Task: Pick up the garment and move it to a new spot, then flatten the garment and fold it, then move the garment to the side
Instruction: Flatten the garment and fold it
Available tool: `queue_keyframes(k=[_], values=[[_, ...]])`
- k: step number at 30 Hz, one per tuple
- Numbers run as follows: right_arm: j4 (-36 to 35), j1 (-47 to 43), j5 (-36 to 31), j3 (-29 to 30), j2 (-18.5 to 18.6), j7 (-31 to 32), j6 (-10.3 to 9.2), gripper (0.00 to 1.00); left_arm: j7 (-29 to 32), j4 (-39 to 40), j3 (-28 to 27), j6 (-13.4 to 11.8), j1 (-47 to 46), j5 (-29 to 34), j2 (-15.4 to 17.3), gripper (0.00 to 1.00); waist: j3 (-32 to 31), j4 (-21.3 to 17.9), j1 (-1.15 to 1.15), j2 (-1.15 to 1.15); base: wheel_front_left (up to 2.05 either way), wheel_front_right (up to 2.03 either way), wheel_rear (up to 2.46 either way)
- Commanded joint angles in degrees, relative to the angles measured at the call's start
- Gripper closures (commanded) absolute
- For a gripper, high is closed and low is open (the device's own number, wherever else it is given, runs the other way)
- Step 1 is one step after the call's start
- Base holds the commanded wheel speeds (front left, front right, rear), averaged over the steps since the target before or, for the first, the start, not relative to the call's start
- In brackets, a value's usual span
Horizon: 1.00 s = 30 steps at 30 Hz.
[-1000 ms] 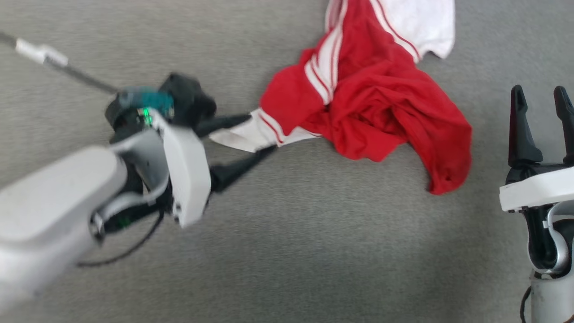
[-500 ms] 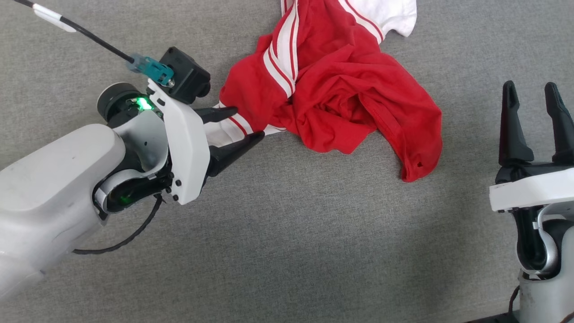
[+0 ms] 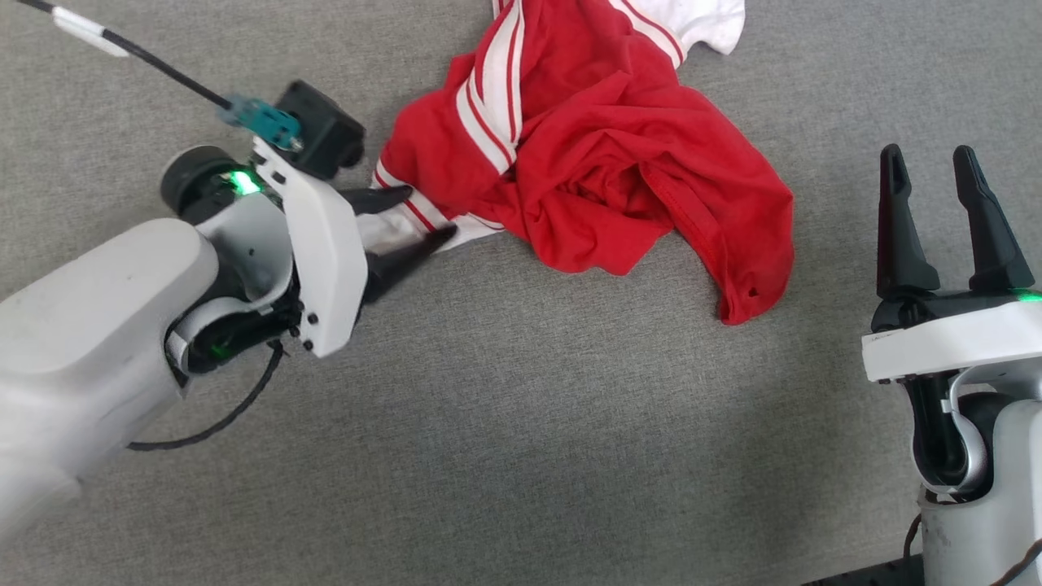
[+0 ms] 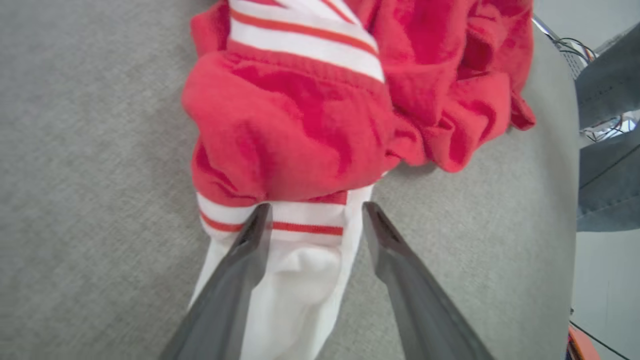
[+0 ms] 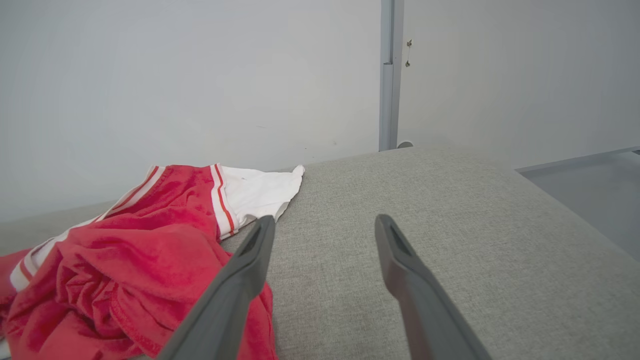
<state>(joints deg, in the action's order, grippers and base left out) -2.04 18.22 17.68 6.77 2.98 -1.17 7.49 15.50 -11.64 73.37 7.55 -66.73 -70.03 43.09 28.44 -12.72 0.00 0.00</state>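
At nine o'clock the open left tool (image 3: pixel 430 212) is straddling the white sleeve (image 4: pixel 300 260) of the shirt (image 3: pixel 594 163) lying crumpled at twelve o'clock on the tabletop (image 3: pixel 521 423). The pick-up is starting, closing seemingly next. The right tool (image 3: pixel 928 152), three o'clock, is hovering open.

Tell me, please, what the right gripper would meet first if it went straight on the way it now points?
The way looks free: the right gripper points along the grey surface towards the wall, though depth is unclear. The garment lies off to its left, outside that line.
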Motion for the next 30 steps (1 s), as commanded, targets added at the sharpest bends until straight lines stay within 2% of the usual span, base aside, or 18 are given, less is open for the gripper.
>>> queue_keyframes(k=[1, 2, 8, 16, 20, 25, 30], values=[[0.08, 0.54, 0.50, -0.11, -0.09, -0.49, 0.00, 0.00, -0.50, -1.13, 0.04, -0.12, -0.36, -0.26, -0.53, 0.92, 0.09, -0.21, 0.00, 0.00, 0.00, 0.00, 0.00], [0.06, 0.55, 0.54, -0.10, -0.08, -0.54, 0.00, 0.00, -0.73, -1.73, 0.05, -0.12, -0.21, -1.06, -0.81, 1.00, 0.15, -0.30, 0.00, 0.00, 0.00, 0.00, 0.00], [-0.45, 0.32, 0.92, -0.11, -0.09, -0.76, 0.00, 0.00, -1.04, -3.14, 0.04, -0.12, -0.42, -2.87, -0.86, 1.00, 0.53, -0.41, 0.00, 0.00, 0.00, 0.00, 0.00], [0.01, 0.40, 1.14, 0.13, -0.08, -0.94, 0.00, 0.00, -3.20, -2.14, -0.01, -0.12, -2.90, -4.39, 1.25, 1.00, 0.09, 0.35, 0.00, 0.00, 0.00, 0.00, 0.00], [0.39, 0.27, 1.28, -0.07, -0.08, -0.97, 0.00, 0.00, -4.81, -2.21, -0.71, -0.12, -5.11, -6.92, 3.30, 1.00, -0.26, 0.69, 0.00, 0.00, 0.00, 0.00, 0.00], [0.74, 0.42, 1.69, -0.89, -0.08, -1.07, 0.00, 0.00, -6.04, -5.05, -1.95, -0.12, -7.76, -9.43, 4.64, 1.00, -0.05, 0.35, 0.00, 0.00, 0.00, 0.00, 0.00], [0.93, 0.79, 2.36, -2.43, -0.07, -1.45, 0.00, 0.00, -5.71, -11.33, -2.68, -0.12, -10.94, -10.61, 4.88, 1.00, 1.18, -1.16, 0.00, 0.00, 0.00, 0.00, 0.00]])
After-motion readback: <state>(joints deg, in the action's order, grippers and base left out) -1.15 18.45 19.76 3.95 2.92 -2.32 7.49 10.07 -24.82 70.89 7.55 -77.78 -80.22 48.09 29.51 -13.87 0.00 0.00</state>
